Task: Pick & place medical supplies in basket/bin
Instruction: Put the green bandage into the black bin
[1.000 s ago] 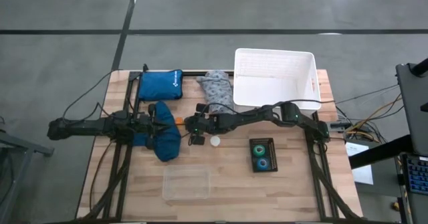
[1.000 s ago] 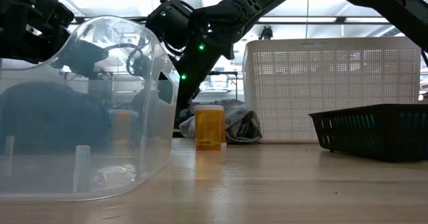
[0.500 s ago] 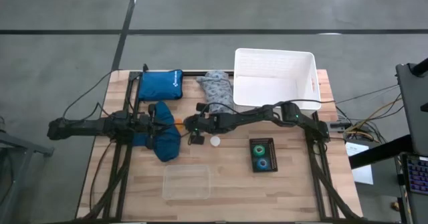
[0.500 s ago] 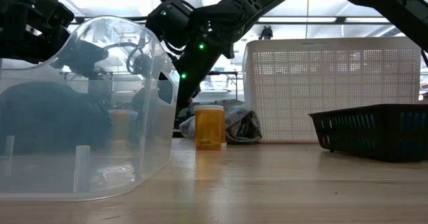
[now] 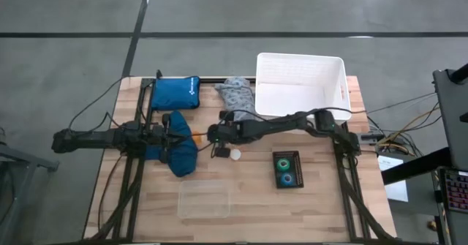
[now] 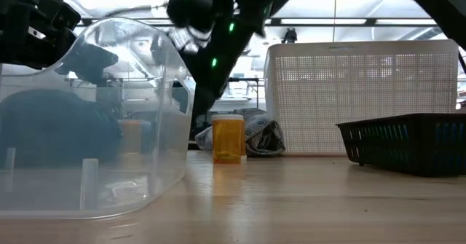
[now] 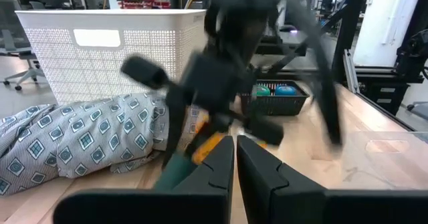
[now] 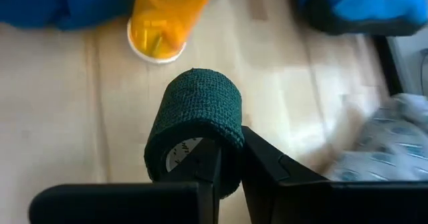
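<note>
Green tape roll sits clamped between the right gripper's closed fingers near the centre of the high view, raised above the wooden table. Just right of it stands a white-capped orange bottle. The white bin lies at upper right, the grey patterned cloth touching its left wall. The left gripper is clenched, empty, over the dark blue cloth at centre left

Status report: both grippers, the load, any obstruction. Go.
Right gripper shut on dark green tape roll, mid-table. Left gripper shut, empty, by dark blue cloth. White bin open; grey patterned cloth lies beside it.
</note>
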### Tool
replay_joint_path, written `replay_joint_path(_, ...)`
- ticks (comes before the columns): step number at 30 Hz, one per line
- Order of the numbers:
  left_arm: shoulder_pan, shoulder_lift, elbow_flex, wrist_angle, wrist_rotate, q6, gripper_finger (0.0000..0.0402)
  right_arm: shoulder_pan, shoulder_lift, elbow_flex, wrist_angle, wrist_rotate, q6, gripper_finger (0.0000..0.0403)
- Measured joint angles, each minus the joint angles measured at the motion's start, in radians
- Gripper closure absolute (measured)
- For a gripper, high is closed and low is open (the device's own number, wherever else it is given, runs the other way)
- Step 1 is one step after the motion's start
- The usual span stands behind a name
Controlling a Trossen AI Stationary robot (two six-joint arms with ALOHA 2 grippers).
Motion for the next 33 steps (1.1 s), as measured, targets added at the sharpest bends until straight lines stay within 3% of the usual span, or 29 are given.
replay_joint_path(7, 0.000, 0.000, 0.000, 0.000, 0.000, 0.000, 0.0376, 0.017, -0.176, 0.001, -0.170, -0.005, 0.003, 0.0369)
replay_joint_path(13, 0.000, 0.000, 0.000, 0.000, 0.000, -0.001, 0.0376, 0.018, -0.367, 0.000, -0.348, -0.157, 0.098, 0.0369)
replay_joint_path(18, 0.000, 0.000, 0.000, 0.000, 0.000, -0.004, 0.0376, 0.021, -0.480, -0.002, -0.486, -0.224, 0.244, 0.0369)
replay_joint_path(27, 0.000, 0.007, 0.000, 0.000, 0.000, -0.003, 0.0376, 0.067, -0.563, -0.004, -0.860, -0.286, 0.506, 0.0369)
replay_joint_path(33, 0.000, 0.007, 0.000, 0.000, 0.000, -0.003, 0.0376, 0.139, -0.568, -0.023, -1.004, -0.307, 0.584, 0.0369)
